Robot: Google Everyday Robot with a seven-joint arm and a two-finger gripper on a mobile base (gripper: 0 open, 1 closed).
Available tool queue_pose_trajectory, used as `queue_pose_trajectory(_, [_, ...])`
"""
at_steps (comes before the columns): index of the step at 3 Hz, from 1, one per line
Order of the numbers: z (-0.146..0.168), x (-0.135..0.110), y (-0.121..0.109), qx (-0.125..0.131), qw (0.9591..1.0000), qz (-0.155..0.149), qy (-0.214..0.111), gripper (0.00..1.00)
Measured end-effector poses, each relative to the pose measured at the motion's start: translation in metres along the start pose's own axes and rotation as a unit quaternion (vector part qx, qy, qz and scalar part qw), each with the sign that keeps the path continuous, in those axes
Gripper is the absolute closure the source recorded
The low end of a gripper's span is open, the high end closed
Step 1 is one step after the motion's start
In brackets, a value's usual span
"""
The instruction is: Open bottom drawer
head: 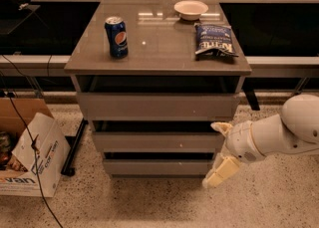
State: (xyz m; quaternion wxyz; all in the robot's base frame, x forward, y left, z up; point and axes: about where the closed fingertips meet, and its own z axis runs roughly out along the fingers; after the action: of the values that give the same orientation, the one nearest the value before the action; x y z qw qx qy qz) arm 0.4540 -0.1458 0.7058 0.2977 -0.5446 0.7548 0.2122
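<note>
The grey-brown cabinet has three handleless drawer fronts. The bottom drawer (154, 167) is the shortest and narrowest front, just above the floor, and looks pushed in. My gripper (220, 150) is at the cabinet's lower right corner, on a white arm reaching in from the right. Its two cream fingers are spread apart and hold nothing. The upper fingertip (222, 127) is level with the middle drawer (149, 142). The lower fingertip (218, 173) is beside the bottom drawer's right end.
On the cabinet top (159, 48) stand a Pepsi can (116, 36), a blue chip bag (214, 40) and a white bowl (191, 9). A cardboard box (27, 147) and cables lie on the speckled floor at left. A dark bench runs behind.
</note>
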Motion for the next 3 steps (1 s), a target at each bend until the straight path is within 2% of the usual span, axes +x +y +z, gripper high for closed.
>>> queue_pose_trajectory(1, [0.000, 0.000, 0.000, 0.000, 1.0000, 0.000, 0.000, 0.00])
queue_pose_trajectory(2, [0.010, 0.008, 0.003, 0.023, 0.9997, 0.007, 0.010, 0.00])
queue_pose_trajectory(3, [0.034, 0.021, 0.001, 0.060, 0.9980, 0.021, 0.003, 0.00])
